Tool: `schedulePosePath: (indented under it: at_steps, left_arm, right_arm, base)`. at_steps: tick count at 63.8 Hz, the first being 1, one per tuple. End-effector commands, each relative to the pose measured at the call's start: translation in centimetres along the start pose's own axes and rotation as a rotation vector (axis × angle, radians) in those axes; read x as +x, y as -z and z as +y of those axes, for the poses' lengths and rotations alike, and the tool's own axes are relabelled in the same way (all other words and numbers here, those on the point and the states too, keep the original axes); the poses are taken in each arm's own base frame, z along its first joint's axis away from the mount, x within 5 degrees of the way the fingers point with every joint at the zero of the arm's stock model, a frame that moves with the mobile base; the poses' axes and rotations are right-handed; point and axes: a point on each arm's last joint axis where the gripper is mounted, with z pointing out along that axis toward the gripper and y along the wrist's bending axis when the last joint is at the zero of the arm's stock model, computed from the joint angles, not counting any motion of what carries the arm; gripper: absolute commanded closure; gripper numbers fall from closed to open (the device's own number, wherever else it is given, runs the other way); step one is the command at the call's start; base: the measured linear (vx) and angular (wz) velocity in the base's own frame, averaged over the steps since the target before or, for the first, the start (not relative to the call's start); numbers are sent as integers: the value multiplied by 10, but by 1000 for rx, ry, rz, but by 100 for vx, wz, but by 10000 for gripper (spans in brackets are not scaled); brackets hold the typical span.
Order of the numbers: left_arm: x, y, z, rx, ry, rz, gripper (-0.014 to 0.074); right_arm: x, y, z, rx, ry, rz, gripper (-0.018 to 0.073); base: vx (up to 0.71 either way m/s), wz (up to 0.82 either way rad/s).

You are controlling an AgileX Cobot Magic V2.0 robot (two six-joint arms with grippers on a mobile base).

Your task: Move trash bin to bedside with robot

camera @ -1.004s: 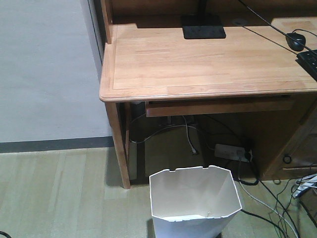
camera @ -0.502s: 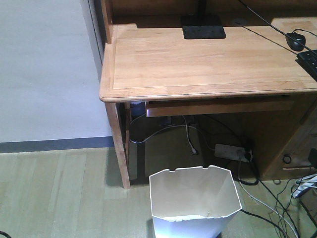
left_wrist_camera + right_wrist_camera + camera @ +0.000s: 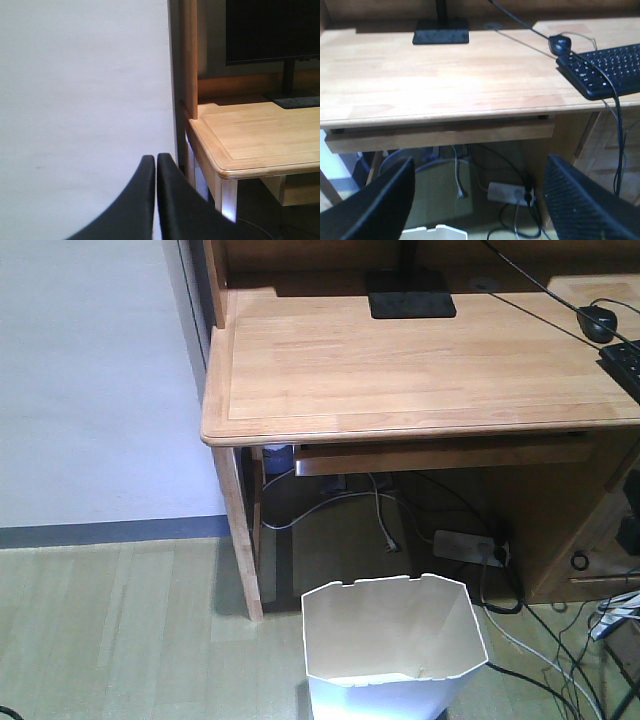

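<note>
You're looking at the wooden desk (image 3: 400, 360) filling the far side, with a pale wall (image 3: 90, 380) off to the left. No bed shows in any view, so the bedside is somewhere out of sight and the whole carry lies ahead of you.

The trash bin (image 3: 392, 635) stands upright on the floor (image 3: 120, 630) at the near edge, just in front of the gap under the desk and a little right of the desk's left leg. Nothing is touching it, so count the grasp as not yet made.

Your right gripper (image 3: 477, 200) is spread wide and empty. It faces the desk front, and the bin's white rim just peeks in low in its wrist view. Your left gripper (image 3: 155, 200) has its fingers pressed together on nothing, aimed at the wall beside the desk's left corner.

Down among the small stuff, a power strip (image 3: 465, 543) sits under the desk beyond the bin. Loose cables (image 3: 540, 650) run along the floor on the bin's right. I'd judge this as the very start: approach, take the rim, then drive.
</note>
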Motion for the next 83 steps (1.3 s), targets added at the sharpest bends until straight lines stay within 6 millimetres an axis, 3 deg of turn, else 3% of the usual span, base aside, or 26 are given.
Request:
schedulePosePath:
  at_steps: [1,21,44,59,73,83]
  left_arm:
    - [-3,0,0,7,23,-70,603]
    - [-3,0,0,7,23,-70,603]
    - [-3,0,0,7,23,-70,603]
    - [-3,0,0,7,23,-70,603]
    - [-3,0,0,7,23,-70,603]
    - [-3,0,0,7,23,-70,603]
  right_arm:
    - [-24,-10,0,-1,-9,-43,37]
    - [-50,-69,1,-11,-48,226,37]
    - [-47,-144,3,-82,117,542,40]
    - [-13,-192,5,-132,173,646,40]
    - [36,-230,-18,-124,87,771,40]
    - [74,-251,-17,-175,136,839,40]
  base:
    - [0,0]
    - [0,0]
    - [0,0]
    - [0,0]
    - [0,0]
    - [0,0]
